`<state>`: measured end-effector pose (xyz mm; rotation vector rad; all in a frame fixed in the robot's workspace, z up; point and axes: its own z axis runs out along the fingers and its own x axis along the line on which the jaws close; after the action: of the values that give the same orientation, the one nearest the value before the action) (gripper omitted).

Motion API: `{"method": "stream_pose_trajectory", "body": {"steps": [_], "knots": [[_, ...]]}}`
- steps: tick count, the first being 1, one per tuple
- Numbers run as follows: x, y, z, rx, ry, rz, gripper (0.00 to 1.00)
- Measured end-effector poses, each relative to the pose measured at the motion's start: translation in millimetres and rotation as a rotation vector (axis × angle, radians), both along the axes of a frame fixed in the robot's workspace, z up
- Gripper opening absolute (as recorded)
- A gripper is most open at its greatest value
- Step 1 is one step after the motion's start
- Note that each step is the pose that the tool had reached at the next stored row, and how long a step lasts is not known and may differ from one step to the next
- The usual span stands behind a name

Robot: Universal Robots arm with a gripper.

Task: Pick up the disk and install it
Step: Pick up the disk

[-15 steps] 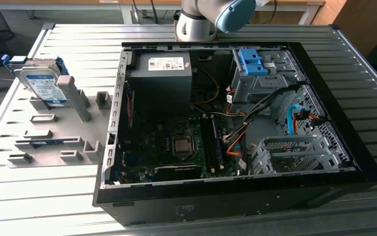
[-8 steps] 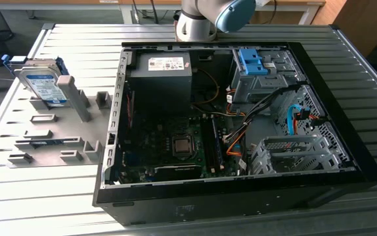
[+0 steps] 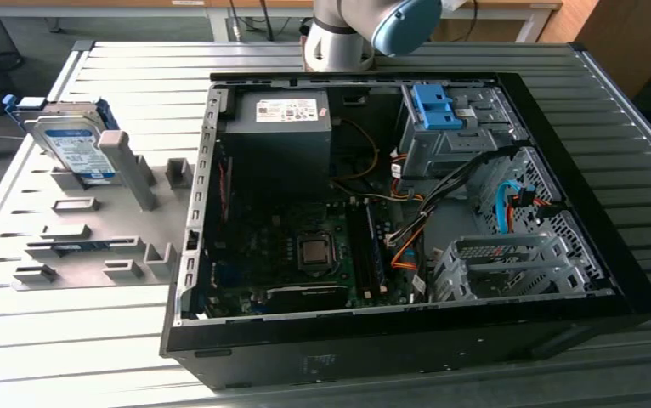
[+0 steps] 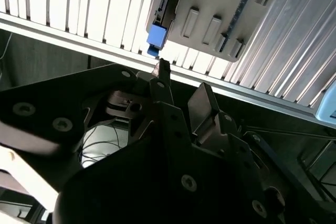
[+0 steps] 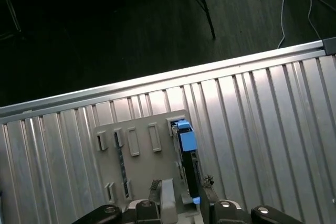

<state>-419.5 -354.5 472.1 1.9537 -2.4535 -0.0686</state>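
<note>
Blue-railed disk (image 3: 76, 149) shows its label in the exterior view; first wrist view shows the tool (image 5: 180, 183) spread, empty.

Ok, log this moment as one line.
disk: standing in grey rack | fingers: open, empty, apart from disk | computer case: open

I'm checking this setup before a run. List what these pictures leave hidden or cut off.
Disk: in the exterior view, its lower end is hidden in the grey holder. In the first wrist view it is edge-on, with its broad faces turned away.
Arm: in the exterior view, cut off by the top edge.
Hand: in the first wrist view, its body is cut off by the bottom edge.
</note>
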Motion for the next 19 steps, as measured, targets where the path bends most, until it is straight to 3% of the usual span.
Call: {"method": "stream_pose_trajectory", "body": {"steps": [5, 6, 8, 14, 19], "knots": [[0.0, 0.0, -0.1, -0.0006, -0.0006, 0.000, 0.43], [0.0, 0.0, -0.3, -0.0006, -0.0006, 0.000, 0.49], [0.0, 0.0, -1.4, -0.0006, -0.0003, 0.007, 0.49], [0.0, -0.2, -10.7, -0.0006, -0.0001, 0.099, 0.49], [0.0, -0.1, -19.9, -0.0001, -0.0002, 0.105, 0.49]]}}
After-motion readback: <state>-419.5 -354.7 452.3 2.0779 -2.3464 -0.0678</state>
